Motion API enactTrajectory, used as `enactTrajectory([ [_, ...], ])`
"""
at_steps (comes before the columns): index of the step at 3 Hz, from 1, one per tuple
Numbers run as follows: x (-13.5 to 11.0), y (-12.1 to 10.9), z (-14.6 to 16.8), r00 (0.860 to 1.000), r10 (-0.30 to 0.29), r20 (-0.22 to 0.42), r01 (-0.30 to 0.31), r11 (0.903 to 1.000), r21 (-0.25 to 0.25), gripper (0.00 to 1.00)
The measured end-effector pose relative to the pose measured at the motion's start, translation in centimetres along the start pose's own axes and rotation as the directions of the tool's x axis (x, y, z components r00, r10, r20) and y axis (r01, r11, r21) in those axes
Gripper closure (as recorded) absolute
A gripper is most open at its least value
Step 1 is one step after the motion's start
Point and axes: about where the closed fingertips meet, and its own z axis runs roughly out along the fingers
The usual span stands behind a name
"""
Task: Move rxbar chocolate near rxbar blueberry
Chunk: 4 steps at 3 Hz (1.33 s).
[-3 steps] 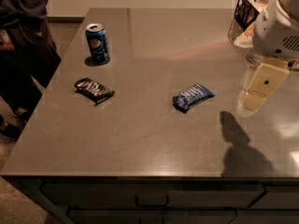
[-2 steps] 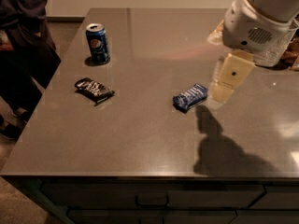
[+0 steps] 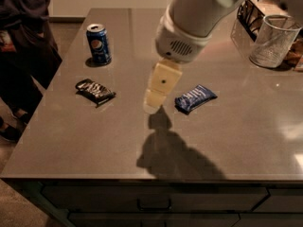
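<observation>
The rxbar chocolate (image 3: 95, 90), a flat black wrapper with white lettering, lies on the grey table (image 3: 85, 141) at the left. The rxbar blueberry (image 3: 195, 98), a dark-blue wrapper, lies near the table's middle right. My gripper (image 3: 152, 105) hangs from the white arm above the table between the two bars, just left of the blue bar and well right of the black one. It holds nothing that I can see. Its shadow falls on the table in front of it.
A blue Pepsi can (image 3: 99, 43) stands at the back left. A silver mesh cup (image 3: 273, 41) and a wire basket (image 3: 251, 14) stand at the back right. A person in dark clothes (image 3: 21, 41) stands at the table's left edge.
My arm has swept left across the table, from the right side, past the blue bar, to the gap between the two bars. The bars and can have not moved.
</observation>
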Motion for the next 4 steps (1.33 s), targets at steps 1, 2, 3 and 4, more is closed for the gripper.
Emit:
enactTrajectory([
  [1, -3.5, 0.8, 4.3, 0.999, 0.045, 0.018, -0.045, 0.9990, -0.001, 0.00],
  [2, -7.0, 1.4, 8.1, 0.997, 0.065, 0.038, -0.064, 0.9979, -0.013, 0.00],
  [3, -9.4, 0.8, 11.6, 0.994, 0.097, 0.046, -0.096, 0.9948, -0.036, 0.00],
  [4, -11.1, -0.2, 14.2, 0.991, 0.124, 0.051, -0.121, 0.9906, -0.064, 0.00],
])
